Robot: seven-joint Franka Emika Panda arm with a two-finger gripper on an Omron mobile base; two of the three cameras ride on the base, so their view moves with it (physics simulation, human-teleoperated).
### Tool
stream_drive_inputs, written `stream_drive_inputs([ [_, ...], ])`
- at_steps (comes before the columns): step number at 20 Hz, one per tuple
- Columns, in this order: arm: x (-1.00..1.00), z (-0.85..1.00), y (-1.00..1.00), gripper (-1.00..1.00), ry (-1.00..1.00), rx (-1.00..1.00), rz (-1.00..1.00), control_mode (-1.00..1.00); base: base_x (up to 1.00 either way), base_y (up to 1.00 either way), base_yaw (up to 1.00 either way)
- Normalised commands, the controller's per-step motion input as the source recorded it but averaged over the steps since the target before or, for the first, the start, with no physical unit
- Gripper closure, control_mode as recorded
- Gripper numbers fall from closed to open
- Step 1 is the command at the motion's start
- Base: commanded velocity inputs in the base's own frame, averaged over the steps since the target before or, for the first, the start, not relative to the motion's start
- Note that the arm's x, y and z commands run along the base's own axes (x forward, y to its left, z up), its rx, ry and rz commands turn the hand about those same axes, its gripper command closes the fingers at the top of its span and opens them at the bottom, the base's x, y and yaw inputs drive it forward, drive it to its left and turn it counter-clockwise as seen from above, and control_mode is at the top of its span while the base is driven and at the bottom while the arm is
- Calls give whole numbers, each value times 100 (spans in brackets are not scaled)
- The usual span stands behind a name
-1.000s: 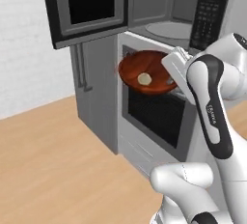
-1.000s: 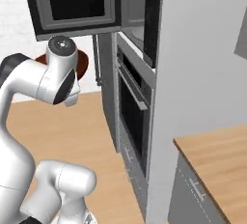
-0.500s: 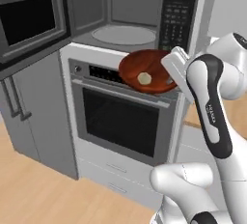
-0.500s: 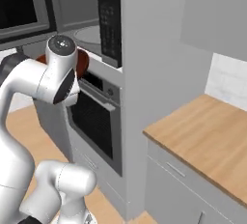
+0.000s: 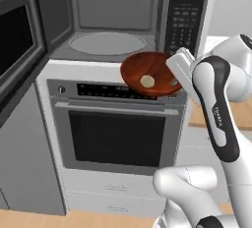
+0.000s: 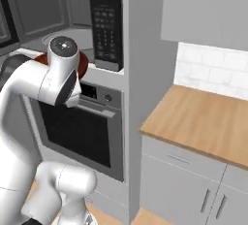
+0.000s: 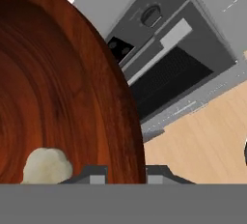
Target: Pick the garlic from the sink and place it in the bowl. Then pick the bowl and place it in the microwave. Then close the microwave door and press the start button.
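Presently: bowl (image 5: 147,74), wide, shallow, glossy reddish-brown wood with visible ring grain, held in the air in front of the open microwave (image 5: 115,18), just above the wall oven (image 5: 115,124) and level with the microwave's lower edge. Garlic (image 5: 147,81), one small pale cream lump with a bumpy outline, lying inside the bowl near its middle; in the hand view it sits low on the grained inner slope (image 7: 47,166). Claw (image 5: 176,74), closed on the bowl's right rim, one dark finger tip (image 7: 94,174) inside the rim and the other outside it. Microwave interior, matte grey, with a flat round turntable (image 5: 108,42) on its floor; black keypad panel (image 5: 186,18) on the right with a small display at the top. Microwave door (image 5: 17,50), black with a dark glass window and grey frame, swung open at the far left. Wall oven, steel-grey front, dark glass window, horizontal bar handle. Wooden surface (image 6: 198,120), warm tan with a smooth finish, lying to the right over grey cabinet fronts (image 6: 189,180), backed by white tiles. Floor, pale wood planks.
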Motion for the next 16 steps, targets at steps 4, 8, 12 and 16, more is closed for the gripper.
stream_drive_inputs([
  [4,0,0,0,100,0,0,0,100,16,100,-52],
  [8,0,0,0,100,0,0,0,100,0,68,-45],
  [12,0,0,0,100,0,0,0,100,1,5,-36],
  [16,0,0,0,100,0,0,0,100,10,13,-26],
])
